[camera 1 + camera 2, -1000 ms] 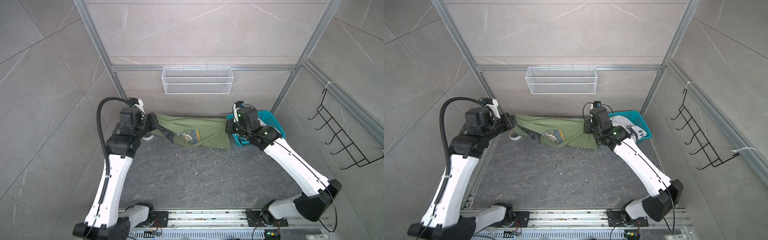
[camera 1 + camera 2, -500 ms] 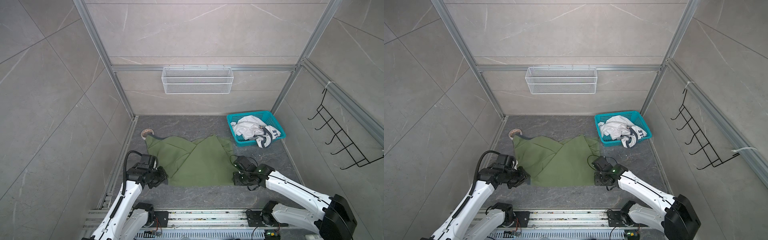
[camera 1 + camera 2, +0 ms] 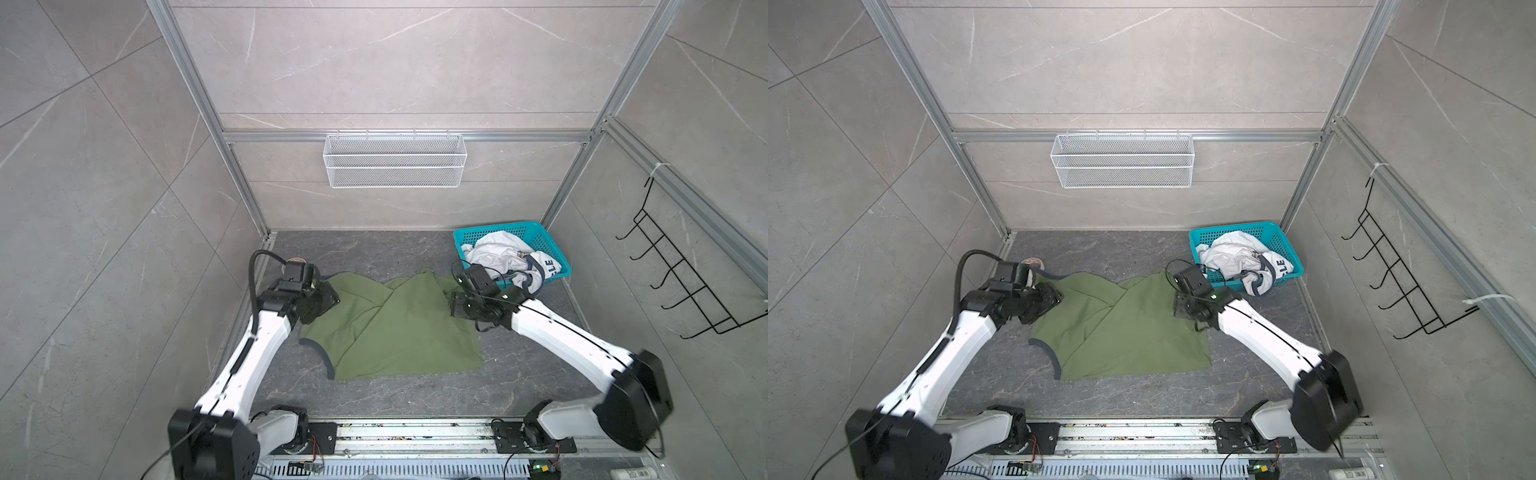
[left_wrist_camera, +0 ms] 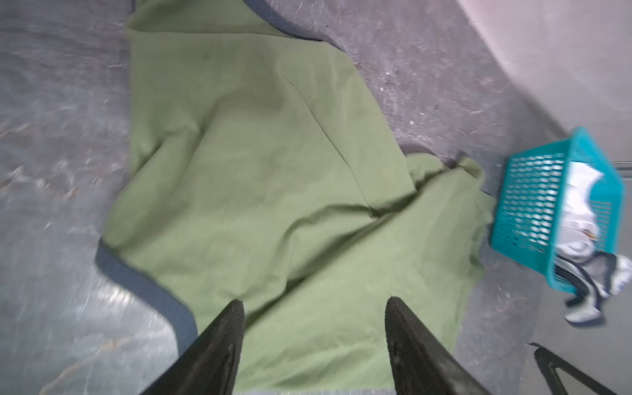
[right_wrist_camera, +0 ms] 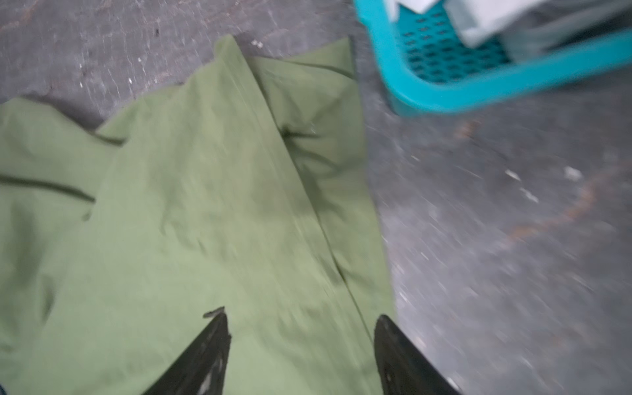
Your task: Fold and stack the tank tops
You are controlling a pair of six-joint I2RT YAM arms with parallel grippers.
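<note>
over the olive tank top (image 3: pixel 399 332), left tool (image 4: pixel 314 301) and right tool (image 5: pixel 301 314) spread (both empty)

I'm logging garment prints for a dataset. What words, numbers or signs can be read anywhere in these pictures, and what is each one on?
"LE": dark letters on the white cloth tank top, on the part hanging over the teal plastic basket; the rest of the print is hidden in folds.
Olive green cloth tank top: no print showing.
White tube at the near edge: label too small to read.
</note>
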